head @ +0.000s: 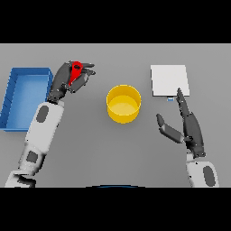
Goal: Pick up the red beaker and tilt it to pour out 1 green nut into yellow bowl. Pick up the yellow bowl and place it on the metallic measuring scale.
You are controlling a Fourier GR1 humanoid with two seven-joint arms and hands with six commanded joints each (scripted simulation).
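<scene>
Both my hands are over the grey table (113, 149): my left hand (67, 79) has its fingers curled round the small red beaker (76, 70), beside the blue rectangular bin (13, 97); my right hand (187, 124), fingers straight and apart, reaches toward the flat metallic measuring scale (168, 80); the round yellow bowl (123, 104) sits between them

We see a red beaker (76, 72), a yellow bowl (123, 104), a pale silver scale (169, 80), a blue bin (23, 98), dark hands on a grey table (122, 153).
</scene>
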